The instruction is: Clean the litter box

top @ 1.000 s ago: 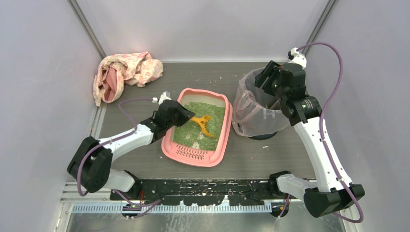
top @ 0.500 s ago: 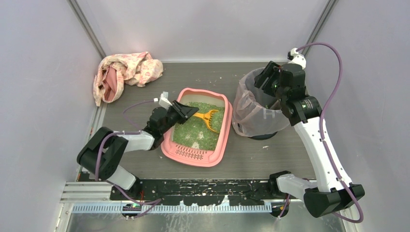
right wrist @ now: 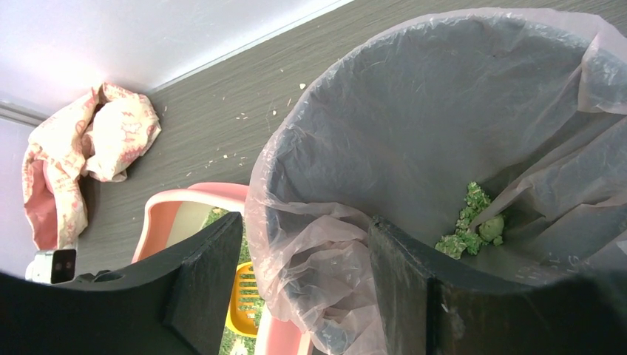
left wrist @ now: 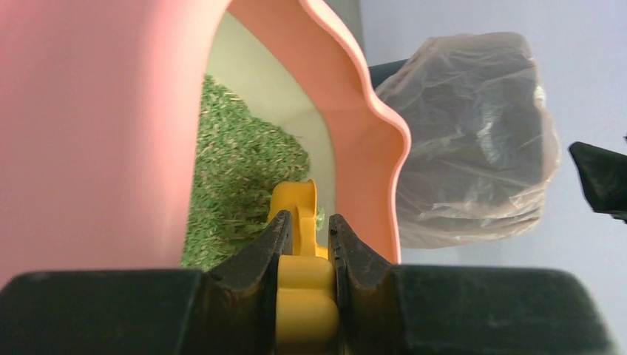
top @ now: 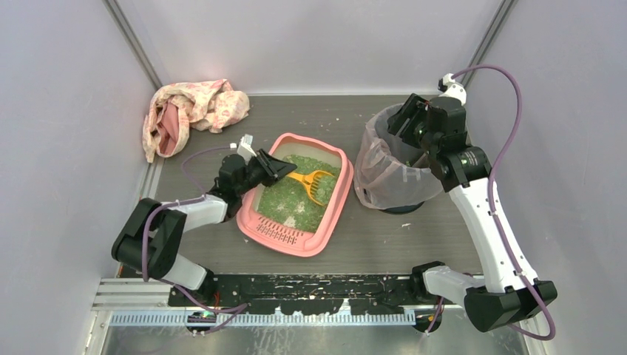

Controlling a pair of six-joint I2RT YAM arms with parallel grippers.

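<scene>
The pink litter box point(top: 336, 203) lies mid-table, skewed, with green granules point(top: 285, 200) inside and its grate lip point(top: 277, 233) toward me. My left gripper point(top: 275, 171) hangs over its left rim, shut on the handle of a yellow slotted scoop point(top: 312, 182) whose head rests on the granules. In the left wrist view the jaws point(left wrist: 304, 231) clamp the scoop handle point(left wrist: 304, 285) beside the litter box wall point(left wrist: 89, 133). My right gripper point(top: 409, 123) is open over the bagged dark bin point(top: 384, 174). Its jaws point(right wrist: 303, 277) straddle the bag rim point(right wrist: 325, 244).
A crumpled pink patterned cloth point(top: 192, 111) lies at the back left corner. Green clumps point(right wrist: 466, 222) sit inside the bin. Loose granules dot the dark table point(top: 414, 237). Grey walls close in the left, back and right. A black rail point(top: 310, 285) runs along the near edge.
My left gripper rose a little and turned with the scoop. The litter box slid left and turned with it. The right arm has not moved.
</scene>
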